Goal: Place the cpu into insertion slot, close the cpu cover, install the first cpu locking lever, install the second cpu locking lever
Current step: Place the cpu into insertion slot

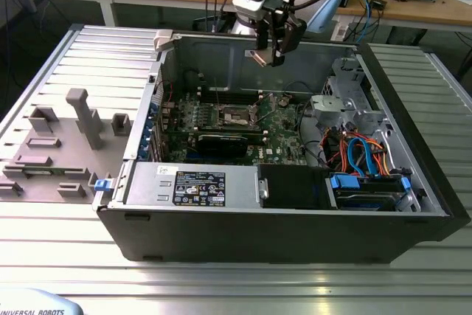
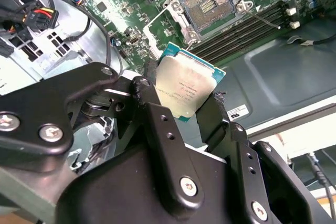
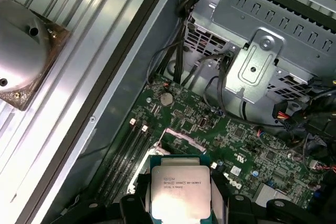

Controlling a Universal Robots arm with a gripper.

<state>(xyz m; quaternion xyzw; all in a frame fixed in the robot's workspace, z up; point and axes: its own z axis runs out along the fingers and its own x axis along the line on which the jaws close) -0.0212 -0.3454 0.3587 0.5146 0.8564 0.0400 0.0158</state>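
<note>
Currently on record: 1 arm, 1 open computer case (image 1: 280, 234), 1 ribbed metal bench (image 1: 221, 285).

Item 1, pincer (image 1: 271, 55): hangs above the open case, over the green motherboard (image 1: 284, 134). Its fingers are pinching the cpu (image 2: 188, 85) by 2 opposite edges, as both wrist views show.

Item 2, cpu: dull silver top facing the cameras, green border visible at its edges. It is held in the air, apart from the board and not seated. In the first wrist view the chip (image 3: 180, 192) sits between the black fingers (image 3: 137, 203).

Item 3, insertion slot (image 2: 212, 4): square dark socket with silver rim, bare, its contact field exposed. In the exterior view it lies near the middle of the board (image 1: 237, 114), below the pincer.

Item 4, cpu cover (image 2: 149, 38): thin silver frame beside the slot, apparently swung up and open; its exact angle cannot be told.

Item 5, memory slots (image 2: 247, 24): long, narrow and black, running alongside the socket.

Item 6, graphics card (image 1: 221, 142): long and black, on the near side of the socket.

Item 7, power supply (image 1: 192, 182): silver box with a label, at the case's near wall.

Item 8, drive bay with blue and orange cables (image 1: 361, 154): toward the exterior view's right.

Item 9, grey fixtures (image 1: 81, 116): on the bench at the exterior view's left, outside the case.
</note>
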